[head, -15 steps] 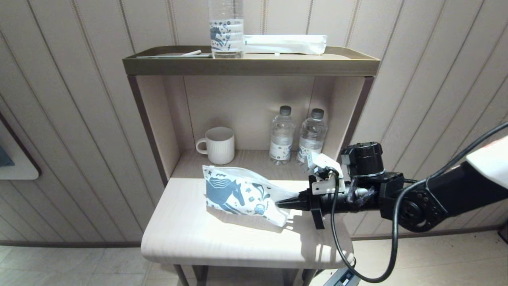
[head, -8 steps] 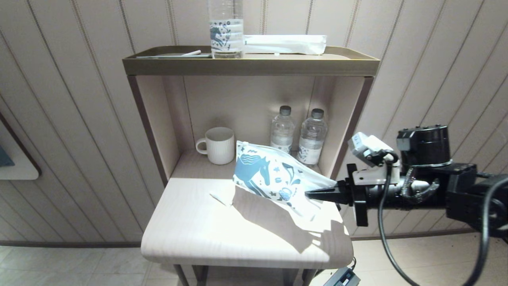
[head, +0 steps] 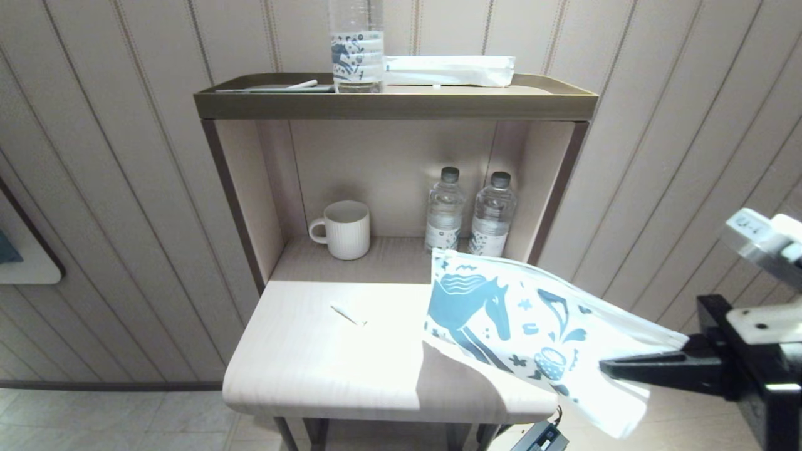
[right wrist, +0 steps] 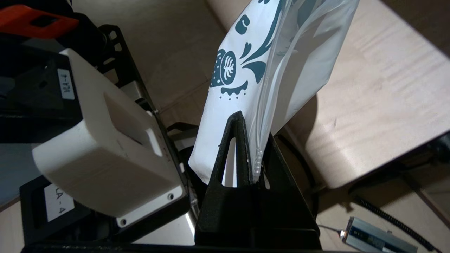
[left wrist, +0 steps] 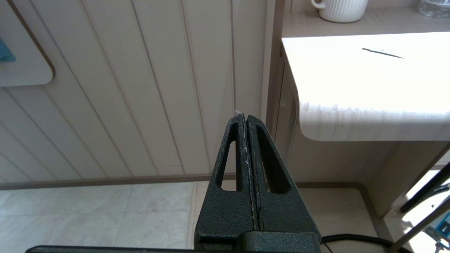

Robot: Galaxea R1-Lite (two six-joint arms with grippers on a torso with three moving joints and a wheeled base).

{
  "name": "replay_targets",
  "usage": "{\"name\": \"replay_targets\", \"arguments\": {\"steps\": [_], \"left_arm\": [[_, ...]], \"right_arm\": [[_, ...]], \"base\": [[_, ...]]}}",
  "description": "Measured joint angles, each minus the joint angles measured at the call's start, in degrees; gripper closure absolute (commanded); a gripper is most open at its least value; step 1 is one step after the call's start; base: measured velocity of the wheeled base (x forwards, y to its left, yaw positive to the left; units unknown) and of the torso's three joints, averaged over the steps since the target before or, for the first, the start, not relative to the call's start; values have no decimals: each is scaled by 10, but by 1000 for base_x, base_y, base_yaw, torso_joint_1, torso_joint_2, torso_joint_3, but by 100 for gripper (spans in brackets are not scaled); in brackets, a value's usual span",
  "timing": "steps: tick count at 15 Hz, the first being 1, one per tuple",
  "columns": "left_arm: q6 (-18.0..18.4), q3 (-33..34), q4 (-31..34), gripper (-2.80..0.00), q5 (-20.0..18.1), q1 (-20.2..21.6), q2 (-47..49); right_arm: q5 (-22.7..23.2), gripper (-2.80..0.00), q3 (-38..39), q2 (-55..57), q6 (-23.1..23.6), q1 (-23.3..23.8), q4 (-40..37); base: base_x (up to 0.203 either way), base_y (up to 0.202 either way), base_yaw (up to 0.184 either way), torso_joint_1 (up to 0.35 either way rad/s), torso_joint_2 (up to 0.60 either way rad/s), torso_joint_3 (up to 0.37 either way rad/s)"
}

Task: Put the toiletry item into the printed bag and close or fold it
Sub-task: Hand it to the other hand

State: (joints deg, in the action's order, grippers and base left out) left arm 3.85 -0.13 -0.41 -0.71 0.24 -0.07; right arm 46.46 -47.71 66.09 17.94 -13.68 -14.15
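Note:
The printed bag (head: 520,313), white with a teal horse, hangs in the air over the table's right front corner. My right gripper (head: 604,365) is shut on its right edge, beyond the table's right side. In the right wrist view the bag (right wrist: 246,52) rises from between the fingers of the right gripper (right wrist: 251,130), clamped at its zip strip. The toiletry item (head: 348,315), a slim white stick, lies alone on the table (head: 301,376), left of the bag. My left gripper (left wrist: 244,117) is shut and empty, above table height off the table's left side; the stick (left wrist: 381,53) shows beyond it.
On the lower shelf stand a white mug (head: 343,228) and two water bottles (head: 445,213) (head: 493,213). The top shelf holds a horse-print bottle (head: 357,47), a long white packet (head: 448,69) and a thin stick (head: 301,83). A small device (head: 542,438) lies on the floor.
My right gripper has carried the bag up and to the right, off the table middle to past its right edge. The small white stick came into view where the bag lay.

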Motion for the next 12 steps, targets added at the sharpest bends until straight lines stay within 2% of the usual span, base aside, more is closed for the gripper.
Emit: {"name": "replay_targets", "arguments": {"steps": [3, 6, 9, 12], "left_arm": [[5, 0, 1, 0, 0, 0, 0], [0, 0, 1, 0, 0, 0, 0], [-6, 0, 0, 0, 0, 0, 0], [-57, 0, -2, 0, 7, 0, 0]], "right_arm": [[-43, 0, -2, -72, -3, 4, -87], [-55, 0, -7, -105, -4, 5, -92], [-105, 0, -32, -93, -5, 3, -98], [-112, 0, -26, -89, -17, -10, -110]], "base": [[0, 0, 0, 0, 0, 0], [0, 0, 0, 0, 0, 0], [0, 0, 0, 0, 0, 0], [0, 0, 0, 0, 0, 0]]}}
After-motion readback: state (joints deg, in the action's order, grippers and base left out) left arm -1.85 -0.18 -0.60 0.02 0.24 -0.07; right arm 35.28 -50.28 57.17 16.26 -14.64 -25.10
